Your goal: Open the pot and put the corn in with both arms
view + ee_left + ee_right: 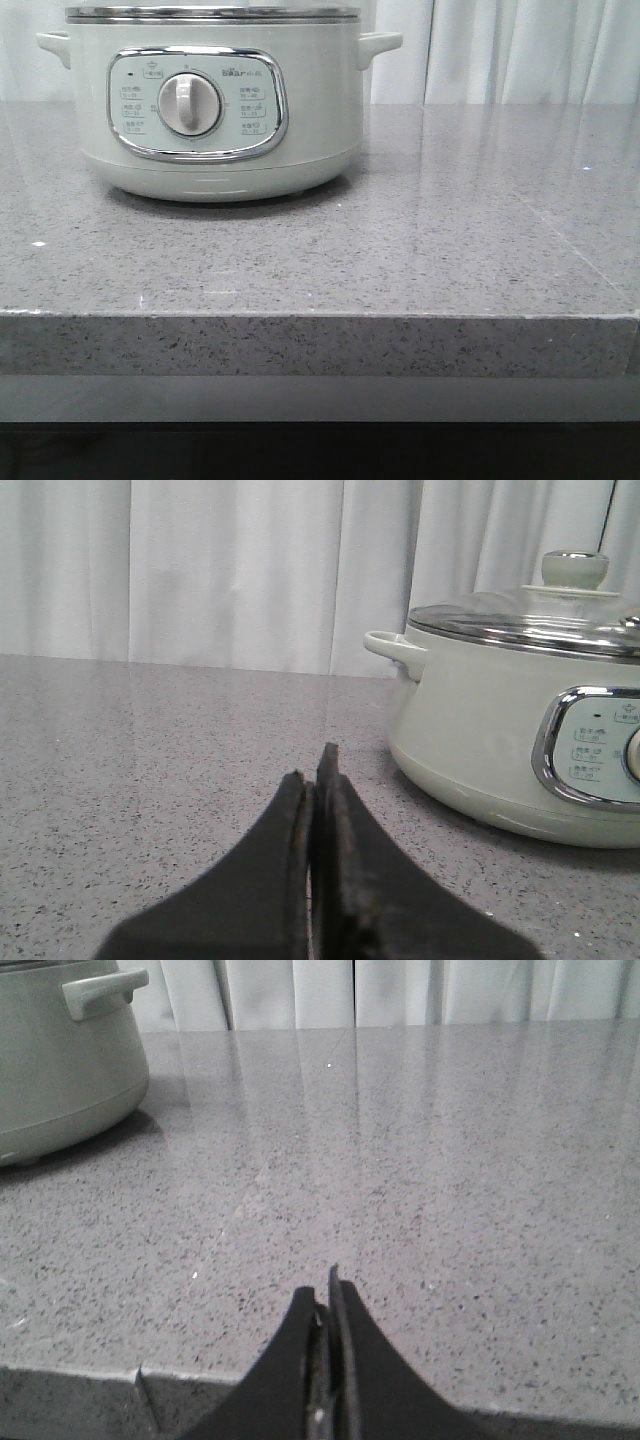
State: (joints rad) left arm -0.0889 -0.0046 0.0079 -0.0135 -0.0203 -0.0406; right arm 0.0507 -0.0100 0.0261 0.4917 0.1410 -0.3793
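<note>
Now, pot (215, 100): lidded, on counter (450, 250).
Left gripper (318, 770): jaws closed, empty.
Right gripper (325, 1295): jaws closed, empty.

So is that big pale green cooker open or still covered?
Covered. In the left wrist view a glass lid with a round knob sits flat on the steel rim of the pale grey-green round cooker.
</note>
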